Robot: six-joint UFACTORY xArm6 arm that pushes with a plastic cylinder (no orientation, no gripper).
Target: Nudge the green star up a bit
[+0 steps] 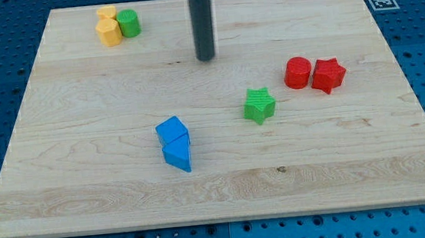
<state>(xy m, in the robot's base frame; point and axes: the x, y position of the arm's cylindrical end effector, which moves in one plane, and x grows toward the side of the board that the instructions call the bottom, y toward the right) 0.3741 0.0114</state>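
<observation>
The green star [259,105] lies on the wooden board [88,191], right of the middle. My tip [206,59] is the lower end of a dark rod that comes down from the view's top. It rests on the board above and to the left of the green star, with a clear gap between them. It touches no block.
A red cylinder [297,73] and a red star [328,76] sit side by side to the right of the green star. A blue cube [172,131] and a blue wedge [178,155] lie at lower left. Two yellow blocks [108,26] and a green cylinder [128,23] stand at top left.
</observation>
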